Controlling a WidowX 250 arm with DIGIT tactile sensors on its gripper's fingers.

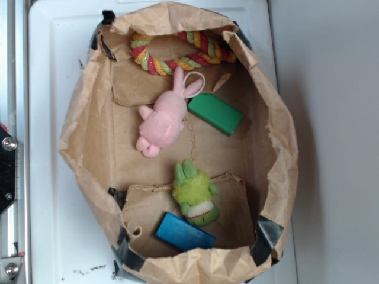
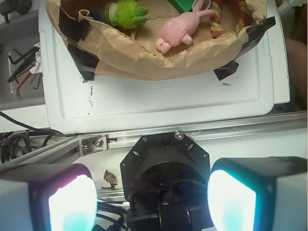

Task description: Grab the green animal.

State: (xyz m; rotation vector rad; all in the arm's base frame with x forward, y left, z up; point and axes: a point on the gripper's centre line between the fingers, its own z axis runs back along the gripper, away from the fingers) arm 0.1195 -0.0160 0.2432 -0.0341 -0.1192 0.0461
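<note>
The green animal (image 1: 195, 194) is a fuzzy lime plush with darker tufts and a white and red belly band. It lies in the front part of the brown paper bag (image 1: 278, 160), just behind a blue block (image 1: 185, 232). In the wrist view the green animal (image 2: 126, 13) shows at the top edge, inside the bag. My gripper (image 2: 151, 202) is open, its two glowing fingers (image 2: 72, 204) wide apart with nothing between them. It hangs back over the robot's black base (image 2: 166, 166), well outside the bag. The gripper does not show in the exterior view.
A pink plush bunny (image 1: 164, 118), a flat green block (image 1: 215, 113) and a coloured rope ring (image 1: 177, 54) lie further back in the bag. The bag sits on a white tray (image 2: 159, 101). An aluminium rail (image 2: 202, 131) runs between tray and base. Cables and hex keys (image 2: 19, 62) lie at left.
</note>
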